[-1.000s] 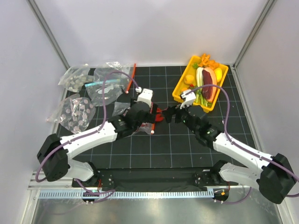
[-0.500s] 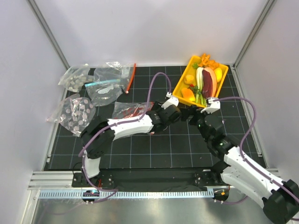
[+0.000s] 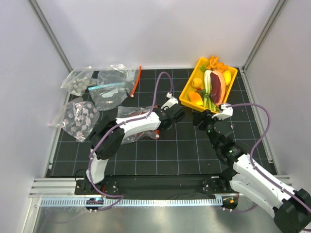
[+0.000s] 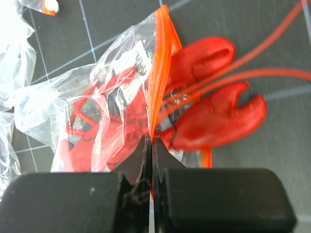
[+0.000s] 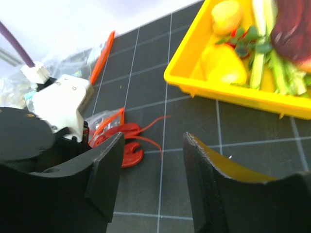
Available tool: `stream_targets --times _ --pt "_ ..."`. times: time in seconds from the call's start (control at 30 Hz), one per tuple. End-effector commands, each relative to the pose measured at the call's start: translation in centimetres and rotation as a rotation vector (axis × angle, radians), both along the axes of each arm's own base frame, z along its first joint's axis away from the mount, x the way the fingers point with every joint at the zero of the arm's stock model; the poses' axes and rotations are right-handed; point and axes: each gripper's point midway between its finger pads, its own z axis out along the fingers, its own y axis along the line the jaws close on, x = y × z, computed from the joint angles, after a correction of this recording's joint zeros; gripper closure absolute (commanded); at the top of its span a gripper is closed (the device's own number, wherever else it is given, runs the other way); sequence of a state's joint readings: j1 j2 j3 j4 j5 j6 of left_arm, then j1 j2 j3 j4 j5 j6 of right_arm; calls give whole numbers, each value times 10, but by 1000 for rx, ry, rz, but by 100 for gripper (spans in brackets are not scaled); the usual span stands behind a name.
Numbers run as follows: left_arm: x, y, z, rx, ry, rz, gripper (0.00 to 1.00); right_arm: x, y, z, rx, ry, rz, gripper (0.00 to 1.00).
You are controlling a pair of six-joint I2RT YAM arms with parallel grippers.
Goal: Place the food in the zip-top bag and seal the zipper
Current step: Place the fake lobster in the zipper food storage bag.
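Observation:
The zip-top bag (image 4: pixel 97 92) lies crinkled on the black mat, mostly under my left arm in the top view (image 3: pixel 130 114). The red lobster (image 4: pixel 218 119) is partly inside it, with both claws and its thin feelers sticking out past the mouth. My left gripper (image 4: pixel 152 143) is shut on the red-orange zipper (image 4: pixel 159 68), pinching the strip between its pads, and shows in the top view (image 3: pixel 176 115). My right gripper (image 5: pixel 153 141) hangs open and holds nothing, a little right of the lobster claws (image 5: pixel 130 154) and close to the tray.
A yellow tray (image 3: pixel 186 97) at the back right holds more toy food, including yellow pieces (image 5: pixel 221 65), a leek and a dark red slab. Bags of grey discs (image 3: pixel 77 116) and another clear bag (image 3: pixel 114 90) lie at the back left.
My left jaws have closed on the zipper strip. The right gripper has drawn back from the lobster toward the tray, and its jaws have narrowed.

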State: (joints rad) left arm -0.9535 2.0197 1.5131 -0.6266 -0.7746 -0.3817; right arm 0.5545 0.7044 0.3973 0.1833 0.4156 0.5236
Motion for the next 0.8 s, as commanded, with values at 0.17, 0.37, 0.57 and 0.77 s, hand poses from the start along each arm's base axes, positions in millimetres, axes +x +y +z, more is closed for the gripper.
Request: stream_targets --times 0.17,0.37,0.57,0.77 --pt "-36 12 45 -107 21 -103 100 22 59 -32 73 141 250 31" --pt "-51 47 43 -87 -15 -54 100 23 114 -78 165 318 504 22" --pt "-53 52 48 -136 -51 -38 100 21 139 -109 286 410 591 16" --pt "-53 46 65 -201 -79 -61 100 16 157 -118 322 439 651 17"
